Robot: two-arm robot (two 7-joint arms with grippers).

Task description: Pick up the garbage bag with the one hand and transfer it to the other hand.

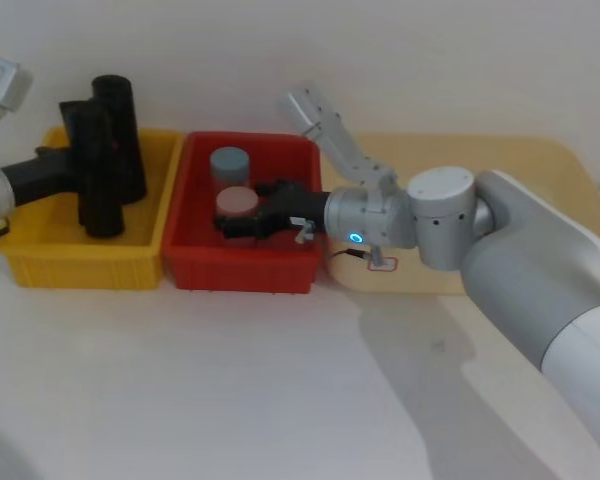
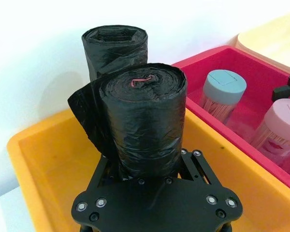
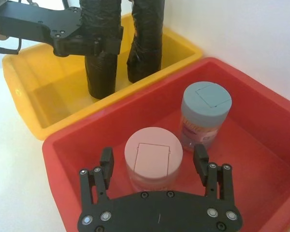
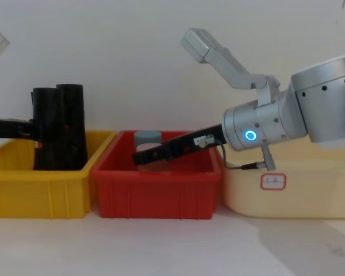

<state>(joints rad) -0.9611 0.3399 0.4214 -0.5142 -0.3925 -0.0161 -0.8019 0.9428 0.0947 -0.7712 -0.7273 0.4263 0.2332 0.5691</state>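
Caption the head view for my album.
Left gripper clamps the garbage bag in the yellow bin; right gripper open in red bin.

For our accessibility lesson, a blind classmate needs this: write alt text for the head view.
The left tool grips a black bag roll standing in a yellow bin; the right tool, open, straddles a pink-lidded jar in the red bin.
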